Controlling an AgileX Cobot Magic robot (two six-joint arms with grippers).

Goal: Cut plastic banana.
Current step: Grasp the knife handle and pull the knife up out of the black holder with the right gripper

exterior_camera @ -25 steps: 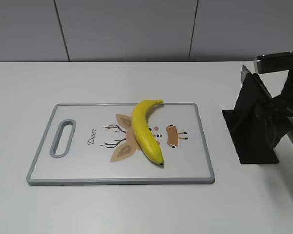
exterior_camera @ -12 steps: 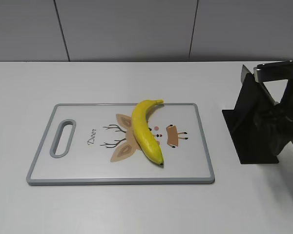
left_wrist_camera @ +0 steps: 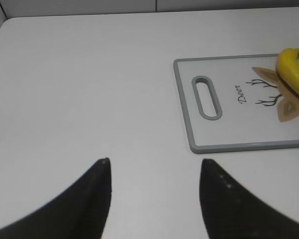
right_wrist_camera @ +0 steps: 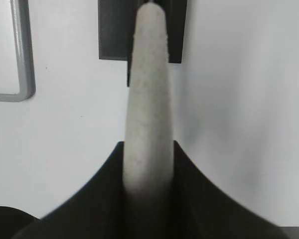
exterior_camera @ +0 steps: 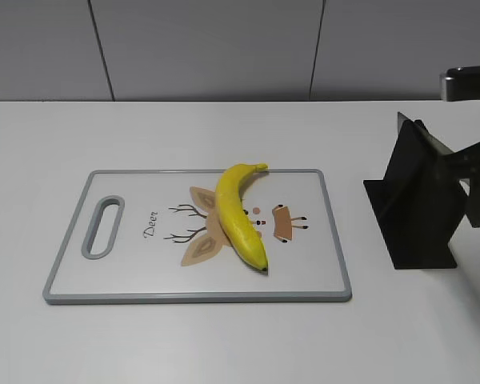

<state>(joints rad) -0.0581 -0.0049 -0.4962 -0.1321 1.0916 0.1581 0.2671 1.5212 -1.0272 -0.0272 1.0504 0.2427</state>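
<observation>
A yellow plastic banana (exterior_camera: 238, 214) lies on a white cutting board (exterior_camera: 128, 272) with a grey rim and a deer print. It also shows in the left wrist view (left_wrist_camera: 294, 73). My right gripper (right_wrist_camera: 148, 149) is shut on a pale grey knife handle (right_wrist_camera: 149, 89), which points toward a black knife stand (right_wrist_camera: 114, 30). In the exterior view the right gripper (exterior_camera: 478, 188) is at the far right partly in front of the stand (exterior_camera: 412, 216), with the knife's grey blade (exterior_camera: 420, 134) along the stand's top. My left gripper (left_wrist_camera: 154, 162) is open and empty over bare table left of the board (left_wrist_camera: 189, 109).
The board's handle slot (exterior_camera: 102, 226) is at its left end. A corner of the board (right_wrist_camera: 24, 74) shows left of the knife in the right wrist view. White table (exterior_camera: 224, 344) surrounds the board, and a grey panelled wall (exterior_camera: 208, 48) stands behind.
My right arm has moved up and to the right, uncovering most of the black stand. The banana and the board have not moved.
</observation>
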